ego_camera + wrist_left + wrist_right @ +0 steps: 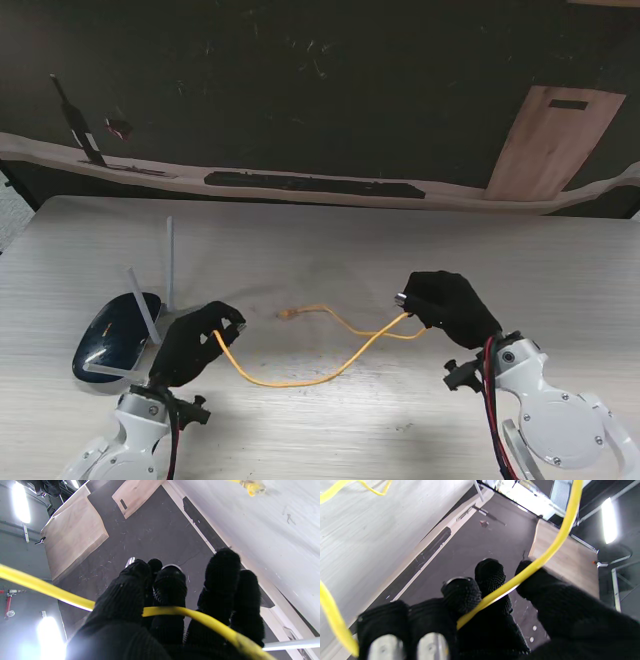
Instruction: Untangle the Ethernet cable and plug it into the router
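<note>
Both hands, the left hand (195, 345) and right hand (450, 305), are pinching the limp, light yellow Ethernet cable (300, 378) sagging right of the router (115, 338); gripping near its free plug (288, 314) is looking wisest.

**Yellow cable strung across table, router at the left**

A thin yellow Ethernet cable (300, 379) sags in a loose curve across the pale wood-grain table, its strands crossing once near the middle. One plug end (288, 314) lies free on the tabletop, farther from me than the sagging loop. The router (115, 335), a dark blue glossy oval with slim white antennas, sits flat at the table's left side, apart from the plug.
</note>
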